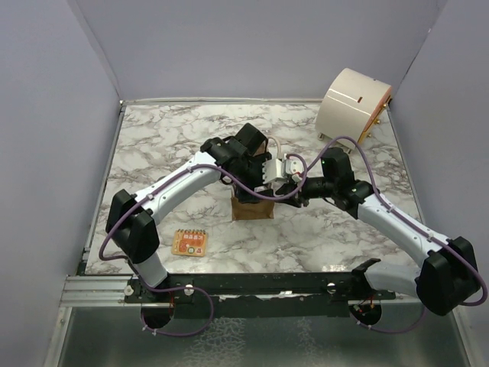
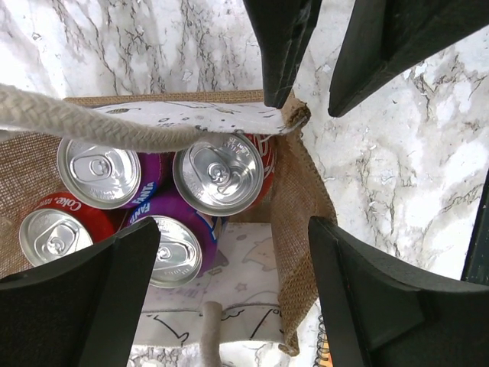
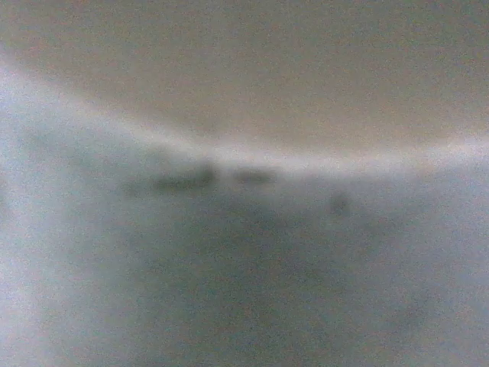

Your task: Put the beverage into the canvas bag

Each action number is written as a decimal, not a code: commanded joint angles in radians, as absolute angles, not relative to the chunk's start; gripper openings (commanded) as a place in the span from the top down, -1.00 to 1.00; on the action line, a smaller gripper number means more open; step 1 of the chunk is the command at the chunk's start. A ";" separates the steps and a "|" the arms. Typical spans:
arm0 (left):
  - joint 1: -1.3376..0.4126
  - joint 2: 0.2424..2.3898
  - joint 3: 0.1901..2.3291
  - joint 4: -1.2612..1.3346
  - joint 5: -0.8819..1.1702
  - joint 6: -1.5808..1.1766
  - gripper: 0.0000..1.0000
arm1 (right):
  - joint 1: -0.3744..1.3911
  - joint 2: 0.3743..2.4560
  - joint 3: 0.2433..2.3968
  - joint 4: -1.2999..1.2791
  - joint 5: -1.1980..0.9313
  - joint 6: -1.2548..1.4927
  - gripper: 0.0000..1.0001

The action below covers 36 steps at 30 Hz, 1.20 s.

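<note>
The canvas bag (image 1: pixel 252 208) stands upright mid-table, mostly under both grippers. In the left wrist view I look straight down into the bag (image 2: pixel 302 191). It holds several beverage cans: a red can (image 2: pixel 218 172), a purple Fanta can (image 2: pixel 99 172), a red Coke can (image 2: pixel 53 237) and another purple can (image 2: pixel 172 248). A cream handle (image 2: pixel 92 122) crosses the opening. My left gripper (image 1: pixel 263 183) (image 2: pixel 233 229) is open and empty above the bag. My right gripper (image 1: pixel 290 183) (image 2: pixel 306 107) has its jaws apart astride the bag's front right corner. The right wrist view is a blur.
A large cream drum-shaped container (image 1: pixel 353 103) lies at the back right. A small orange spiral-bound pad (image 1: pixel 189 242) lies at the front left, its edge also showing in the left wrist view (image 2: pixel 325 353). Grey walls enclose the marble table (image 1: pixel 168 138).
</note>
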<state>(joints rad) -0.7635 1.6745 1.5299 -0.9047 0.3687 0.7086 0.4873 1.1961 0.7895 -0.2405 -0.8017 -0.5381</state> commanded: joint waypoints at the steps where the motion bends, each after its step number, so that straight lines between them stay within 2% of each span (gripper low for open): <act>1: -0.787 1.591 1.579 -0.860 0.397 0.697 -0.62 | 0.488 1.198 0.797 -0.278 -0.771 -0.529 0.45; 23: -0.735 1.429 1.560 -0.664 0.197 0.516 -0.61 | 0.488 1.195 0.811 -0.288 -0.742 -0.532 0.28; 32: -0.504 1.309 1.575 -0.705 0.330 0.445 -0.60 | 0.488 1.176 0.831 -0.300 -0.740 -0.523 0.21; 36: -0.369 1.246 1.534 -0.684 0.313 0.405 -0.61 | 0.488 1.167 0.847 -0.299 -0.733 -0.499 0.15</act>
